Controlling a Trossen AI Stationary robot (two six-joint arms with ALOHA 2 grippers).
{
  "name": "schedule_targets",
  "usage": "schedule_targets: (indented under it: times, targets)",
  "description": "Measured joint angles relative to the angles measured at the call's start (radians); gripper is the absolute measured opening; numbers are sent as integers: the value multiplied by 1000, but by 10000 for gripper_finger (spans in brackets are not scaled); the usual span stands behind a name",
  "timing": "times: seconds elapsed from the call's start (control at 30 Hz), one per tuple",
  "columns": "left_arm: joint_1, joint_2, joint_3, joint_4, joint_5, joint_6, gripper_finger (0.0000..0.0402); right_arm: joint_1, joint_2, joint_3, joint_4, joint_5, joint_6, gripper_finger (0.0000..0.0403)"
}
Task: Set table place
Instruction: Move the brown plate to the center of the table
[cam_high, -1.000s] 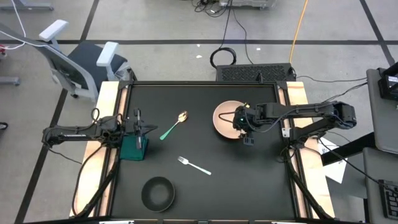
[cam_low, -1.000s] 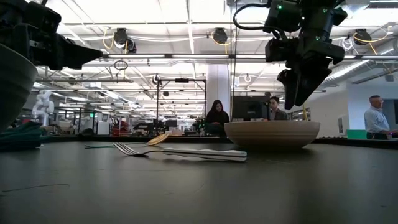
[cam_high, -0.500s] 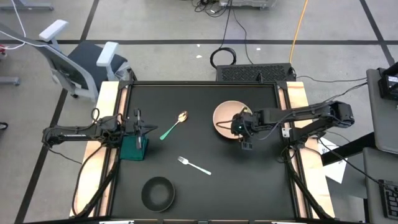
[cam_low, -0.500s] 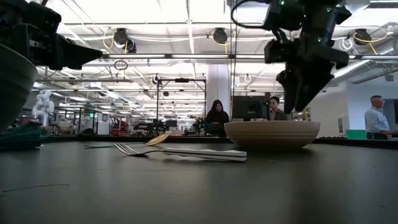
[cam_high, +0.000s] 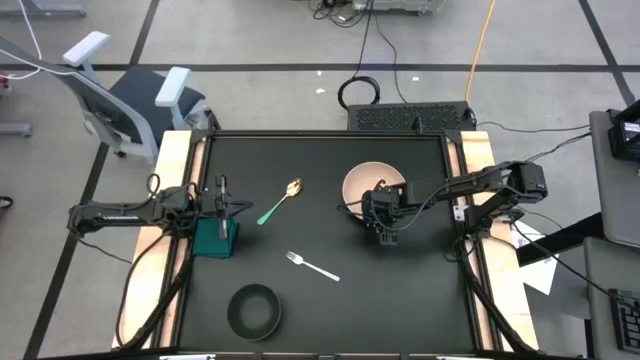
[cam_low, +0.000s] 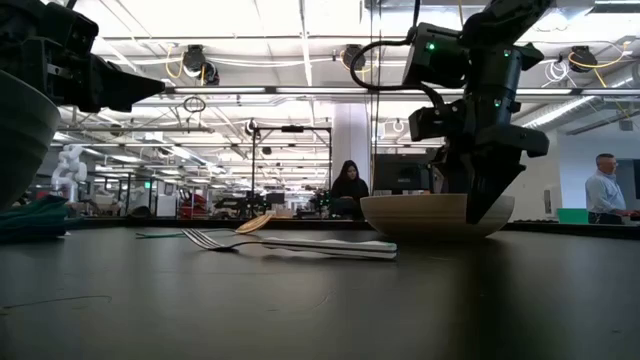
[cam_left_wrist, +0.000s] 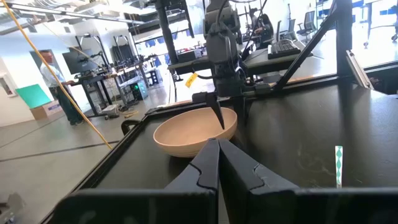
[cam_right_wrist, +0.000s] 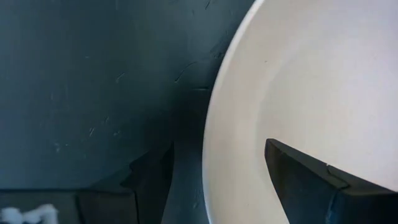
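Note:
The pinkish-beige plate (cam_high: 372, 187) sits on the black table (cam_high: 420, 290) right of centre. My right gripper (cam_high: 382, 222) is open and low over the plate's near rim (cam_right_wrist: 217, 149), with one finger (cam_right_wrist: 305, 177) inside the plate and one (cam_right_wrist: 152, 174) outside it. The green-handled spoon (cam_high: 279, 199) lies left of the plate. The silver fork (cam_high: 312, 266) lies nearer, and the black bowl (cam_high: 253, 310) stands at the near left. My left gripper (cam_high: 232, 208) is shut and empty at the table's left side; it also shows in the left wrist view (cam_left_wrist: 217, 149). My right gripper comes at the plate's near rim (cam_low: 478, 200) from above, pointing down, one finger inside the plate and one outside. I cannot tell whether either finger touches the rim. The plate rests flat on the table.
A teal cloth (cam_high: 214, 240) lies under my left gripper at the table's left edge. Pale wooden strips (cam_high: 165, 190) run along both short sides. People (cam_low: 350, 190) are in the room beyond the far edge.
My right gripper has come down and moved a little toward the table's left and near edges, from above the plate's right part to its near rim. The plate has stayed in place.

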Motion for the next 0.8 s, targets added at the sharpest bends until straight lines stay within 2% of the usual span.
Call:
schedule_targets:
  times: [0.27,0.8]
  targets:
    - [0,0,0,0,0,0,15,0,-7,0,28,1,0,226]
    - [0,0,0,0,0,1,15,15,-6,0,46,1,7,73]
